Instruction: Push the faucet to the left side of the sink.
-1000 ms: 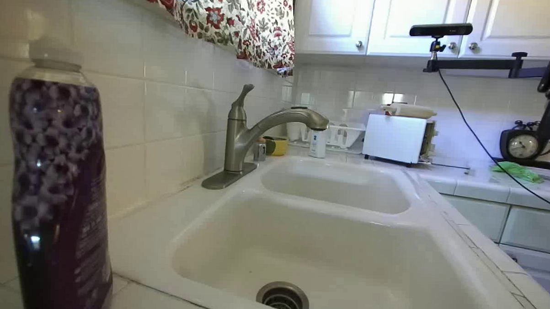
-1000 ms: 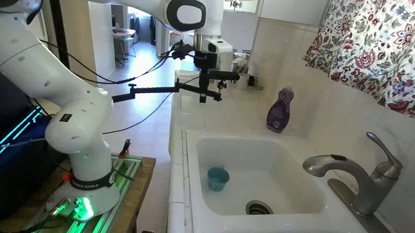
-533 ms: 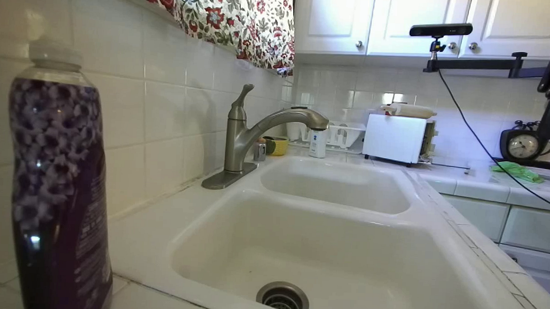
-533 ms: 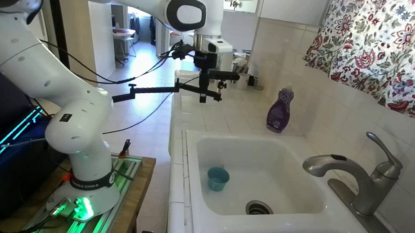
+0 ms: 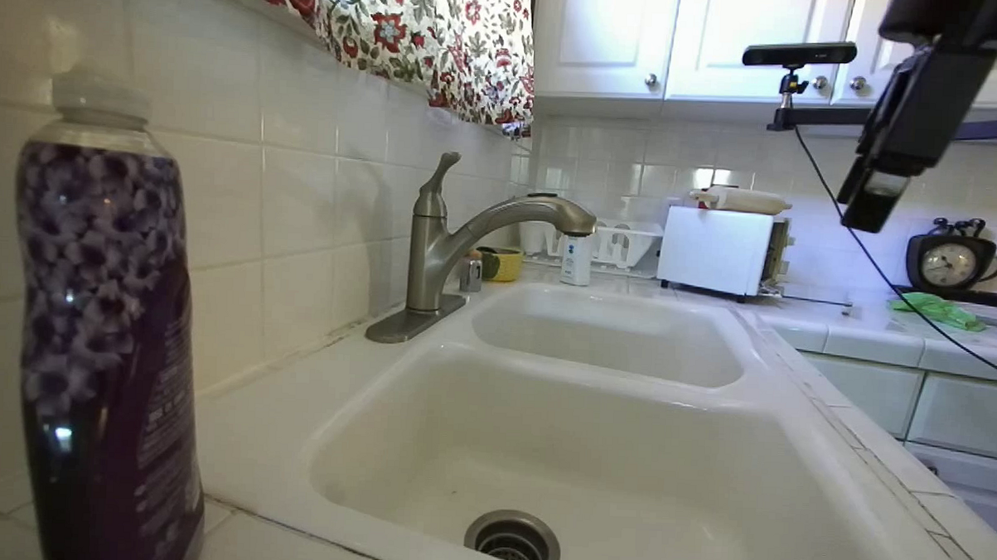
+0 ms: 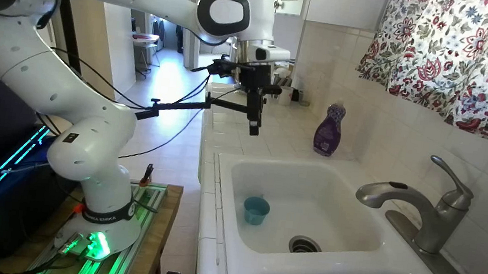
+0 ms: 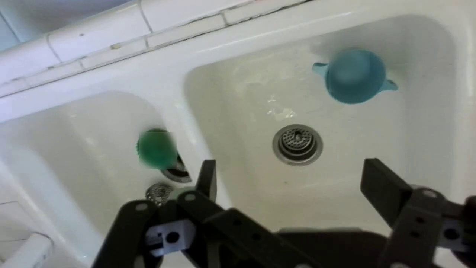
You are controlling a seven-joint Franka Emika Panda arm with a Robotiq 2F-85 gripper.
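The grey metal faucet [image 5: 426,261] stands on its base at the wall side of the sink, also in an exterior view [image 6: 443,222]. Its lever is upright and its spout reaches out over the sink near the divider. The white double-basin sink shows its divider in both exterior views [image 5: 611,375] [image 6: 312,264] and in the wrist view [image 7: 182,108]. My gripper [image 7: 288,167] is open and empty above the basin with the drain. It hangs tilted, high and apart from the faucet, in both exterior views [image 5: 870,212] [image 6: 254,129]. I cannot make out the faucet in the wrist view.
A dark purple bottle [image 5: 107,341] stands on the counter at the sink's end. A blue cup [image 6: 256,210] sits in a basin, also in the wrist view [image 7: 356,76]. A green round thing [image 7: 156,149] is over the smaller basin. A black camera arm [image 6: 182,107] extends near my gripper.
My gripper has tilted and come further into view from the upper right edge in an exterior view. In an exterior view it has moved right and slightly down. The faucet has not moved.
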